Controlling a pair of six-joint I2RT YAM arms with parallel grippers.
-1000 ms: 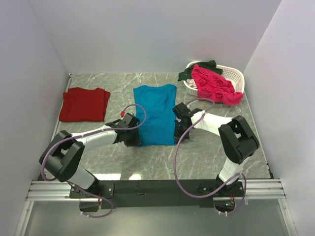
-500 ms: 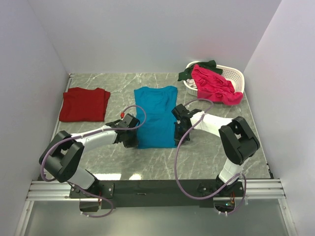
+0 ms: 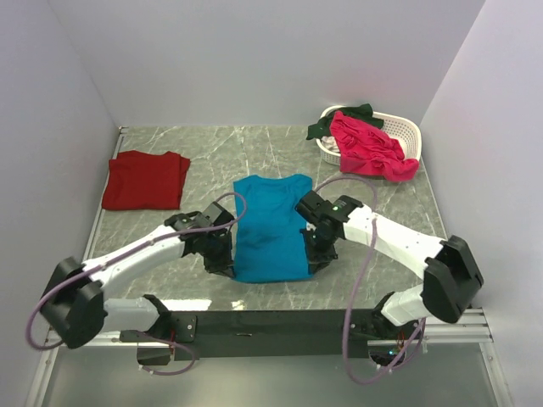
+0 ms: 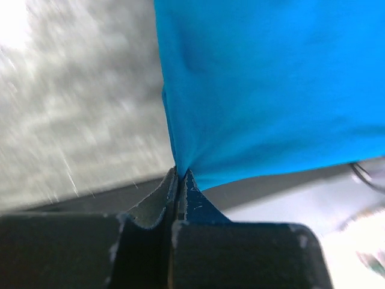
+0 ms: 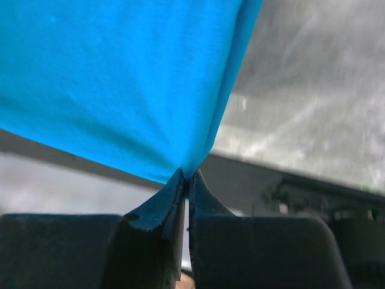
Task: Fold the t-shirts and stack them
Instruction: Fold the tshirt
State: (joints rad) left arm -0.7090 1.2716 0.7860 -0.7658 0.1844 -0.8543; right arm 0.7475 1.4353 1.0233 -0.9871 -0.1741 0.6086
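Both arms stretch low over the table (image 3: 386, 199). The left gripper (image 3: 223, 259) and right gripper (image 3: 315, 254) each clamp a near corner of the teal shirt (image 3: 270, 225), at its seven and five o'clock. The shirt lies mid-table.

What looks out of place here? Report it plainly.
Only the basket looks untidy: the pink t-shirt spills over its near rim and the dark green t-shirt hangs over its left side. The teal t-shirt is simply pinched at its near corners by the left gripper and right gripper.
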